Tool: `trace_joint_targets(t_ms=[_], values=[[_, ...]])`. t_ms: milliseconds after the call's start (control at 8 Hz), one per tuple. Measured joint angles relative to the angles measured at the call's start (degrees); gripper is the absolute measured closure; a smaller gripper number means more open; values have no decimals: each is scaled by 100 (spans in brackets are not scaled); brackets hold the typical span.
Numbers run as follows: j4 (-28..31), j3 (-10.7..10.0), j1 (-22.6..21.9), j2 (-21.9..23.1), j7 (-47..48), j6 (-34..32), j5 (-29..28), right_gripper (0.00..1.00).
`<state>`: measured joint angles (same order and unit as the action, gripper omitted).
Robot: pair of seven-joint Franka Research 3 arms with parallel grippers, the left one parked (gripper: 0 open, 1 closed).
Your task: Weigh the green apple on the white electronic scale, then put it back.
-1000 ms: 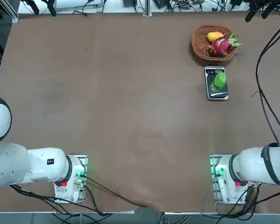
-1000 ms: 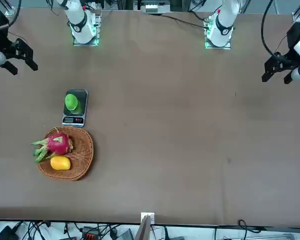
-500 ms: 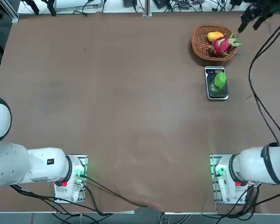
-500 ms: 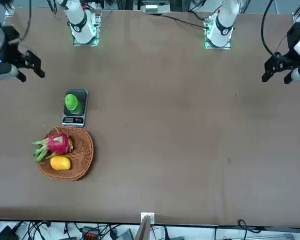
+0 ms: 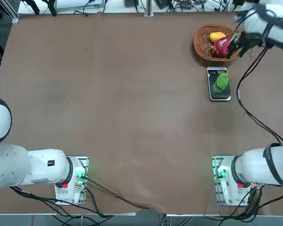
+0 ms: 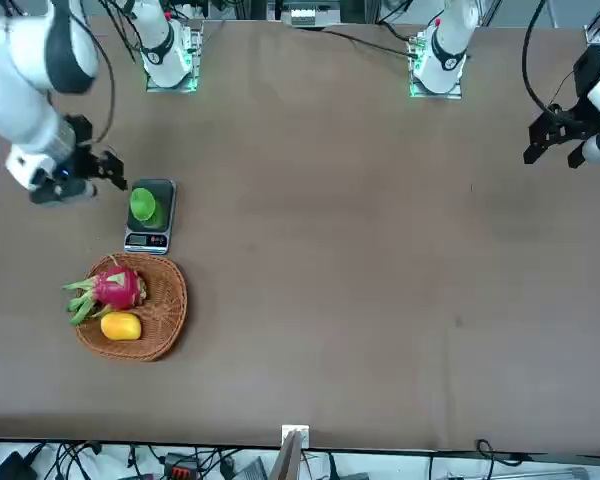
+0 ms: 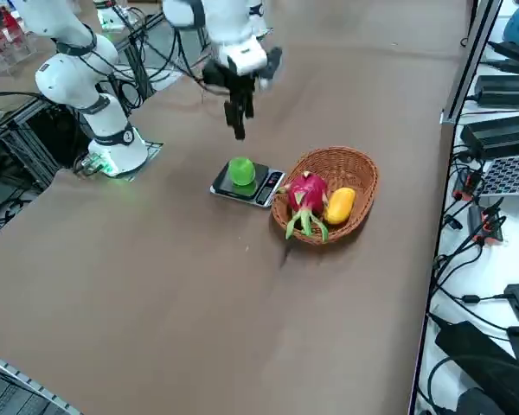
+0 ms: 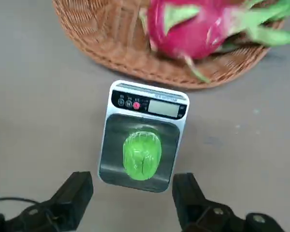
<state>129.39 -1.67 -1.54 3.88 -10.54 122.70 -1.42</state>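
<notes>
Tool [image 8: 133, 195] spread above green apple [image 8: 142, 155] on scale [image 8: 144, 137].

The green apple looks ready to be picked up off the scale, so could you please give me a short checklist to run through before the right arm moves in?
1. green apple resting on the white electronic scale platform: ok.
2. right gripper open, fingers spread wider than the apple: ok.
3. Gripper lined up with the apple in the wrist view: ok.
4. Gripper above the apple, not touching it: ok.
5. Room left in the wicker basket beside the dragon fruit: ok.
6. Reading on the scale's display: cannot tell.
</notes>
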Motion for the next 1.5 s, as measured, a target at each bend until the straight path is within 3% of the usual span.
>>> trace_joint_targets(t_ms=[625,1500], values=[[528,2,1,-767,-103,1054,0,0],[653,2,1,-1236,-110,1458,0,1]])
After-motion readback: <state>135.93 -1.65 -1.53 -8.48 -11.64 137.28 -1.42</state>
